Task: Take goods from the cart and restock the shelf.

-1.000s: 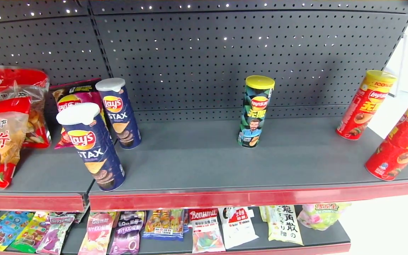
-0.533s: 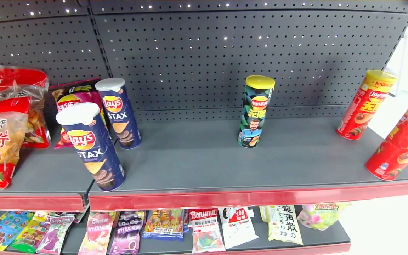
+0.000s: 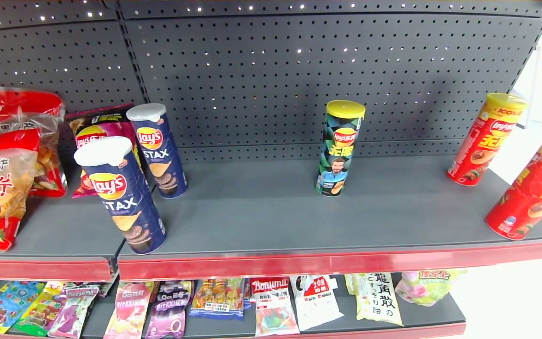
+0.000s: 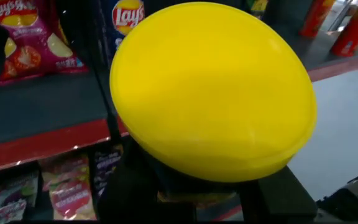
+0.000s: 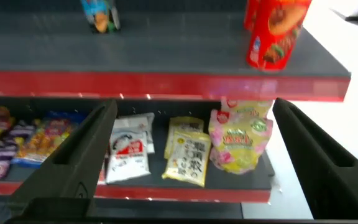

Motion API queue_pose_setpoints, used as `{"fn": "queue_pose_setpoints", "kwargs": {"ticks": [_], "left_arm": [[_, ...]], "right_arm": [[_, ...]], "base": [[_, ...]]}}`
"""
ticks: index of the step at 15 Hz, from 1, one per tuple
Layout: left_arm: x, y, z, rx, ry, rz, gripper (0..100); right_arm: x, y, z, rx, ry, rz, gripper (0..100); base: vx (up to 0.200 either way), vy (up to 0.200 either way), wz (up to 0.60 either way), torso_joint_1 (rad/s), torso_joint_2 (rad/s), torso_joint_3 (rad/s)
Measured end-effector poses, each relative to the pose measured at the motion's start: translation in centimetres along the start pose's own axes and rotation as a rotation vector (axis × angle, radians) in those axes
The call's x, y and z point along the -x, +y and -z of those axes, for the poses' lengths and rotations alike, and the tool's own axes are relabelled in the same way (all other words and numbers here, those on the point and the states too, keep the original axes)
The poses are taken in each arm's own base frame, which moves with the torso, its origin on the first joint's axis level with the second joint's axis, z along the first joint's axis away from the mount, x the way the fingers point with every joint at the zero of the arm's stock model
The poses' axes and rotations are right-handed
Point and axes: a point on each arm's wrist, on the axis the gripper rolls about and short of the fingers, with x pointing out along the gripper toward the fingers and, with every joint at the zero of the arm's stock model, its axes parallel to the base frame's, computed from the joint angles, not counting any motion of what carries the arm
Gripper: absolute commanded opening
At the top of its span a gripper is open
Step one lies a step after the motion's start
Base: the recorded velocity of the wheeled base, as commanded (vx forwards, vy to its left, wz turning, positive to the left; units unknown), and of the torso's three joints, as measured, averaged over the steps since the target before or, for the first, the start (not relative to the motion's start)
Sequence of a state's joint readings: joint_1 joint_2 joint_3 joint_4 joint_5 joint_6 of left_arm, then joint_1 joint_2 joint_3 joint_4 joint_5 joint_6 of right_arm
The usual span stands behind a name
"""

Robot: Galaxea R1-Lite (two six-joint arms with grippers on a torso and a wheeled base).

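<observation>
Left wrist view: yellow-lidded can [image 4: 213, 93] within grip of left tool [image 4: 207, 194].

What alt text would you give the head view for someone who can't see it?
A dark grey shelf holds five standing chip cans, widely spaced: two blue cans at left, a teal can with a yellow lid mid-shelf, two red cans at right. Snack bags sit far left; candy packets line the lower shelf.

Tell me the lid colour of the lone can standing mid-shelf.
Yellow; the lid shows best in the head view.
</observation>
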State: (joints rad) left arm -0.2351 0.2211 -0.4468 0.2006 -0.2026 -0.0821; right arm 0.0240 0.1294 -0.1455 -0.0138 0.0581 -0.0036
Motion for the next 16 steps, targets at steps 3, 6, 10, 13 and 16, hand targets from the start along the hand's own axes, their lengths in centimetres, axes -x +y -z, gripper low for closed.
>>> {"fn": "queue_pose_setpoints", "kwargs": {"ticks": [3, 6, 10, 13, 16], "left_arm": [[-2.0, 0.3, -1.9, -0.011, 0.016, 0.003, 0], [-3.6, 0.7, -2.4, -0.032, 0.079, -0.056, 0], [-4.7, 0.9, -2.4, -0.047, 0.132, -0.062, 0], [-5.1, 1.0, -2.5, -0.044, 0.147, -0.06, 0], [-5.0, 0.9, -2.6, -0.046, 0.14, -0.058, 0]], "right_arm": [[-2.9, 0.0, -6.9, -0.01, 0.029, -0.13, 100], [-9.8, 0.6, -11.8, -0.006, 0.1, -0.288, 100], [-20.5, 3.0, -12.6, 0.001, 0.13, -0.503, 100], [-27.2, 4.7, -11.2, 0.013, 0.076, -0.664, 100], [-31.4, 5.8, -9.7, 0.013, 0.087, -0.735, 100]], "base": [[0.0, 0.0, 0.0, 0.0, 0.0, 0.0], [0.0, 0.0, 0.0, 0.0, 0.0, 0.0], [0.0, 0.0, 0.0, 0.0, 0.0, 0.0], [0.0, 0.0, 0.0, 0.0, 0.0, 0.0], [0.0, 0.0, 0.0, 0.0, 0.0, 0.0]]}}
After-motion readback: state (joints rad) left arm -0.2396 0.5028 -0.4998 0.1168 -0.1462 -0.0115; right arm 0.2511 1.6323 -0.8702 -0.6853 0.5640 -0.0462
